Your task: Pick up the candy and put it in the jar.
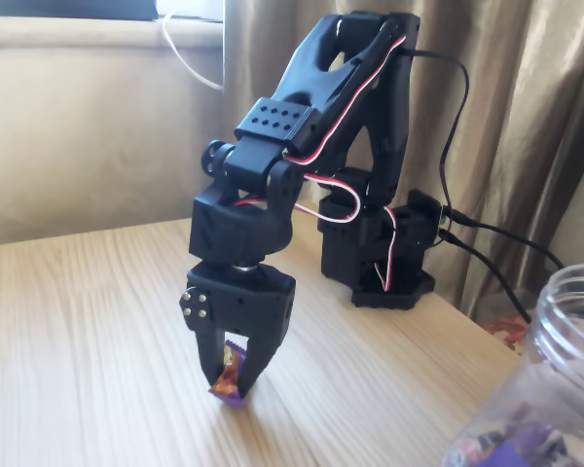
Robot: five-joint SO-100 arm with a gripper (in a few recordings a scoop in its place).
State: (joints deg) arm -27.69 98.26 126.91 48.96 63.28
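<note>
End effector: the black end effector [232, 375] points straight down over the bench [88, 331], its two fingers closed in on the candy [231, 380], which stands on end between them.

Candy: purple wrapper with an orange-brown patch near the top; its lower end looks to be touching the wood or just off it, I cannot tell which.

Jar: the clear jar [565, 341] sits at the right edge of the fixed view, well apart from the arm, threaded mouth up, purple-wrapped sweets showing through its wall.

Stage: I'd judge the grip is made and the lift and carry to the jar are not yet done.

Risk, grip: the fingers seem to reach down along most of a slick wrapper; a quick lift could let it slide out or twist.

Risk, carry: a long swing to the right gives a loose hold time to fail.

Risk, drop: released short or low, the candy could strike the rim and bounce onto the bench.
</note>
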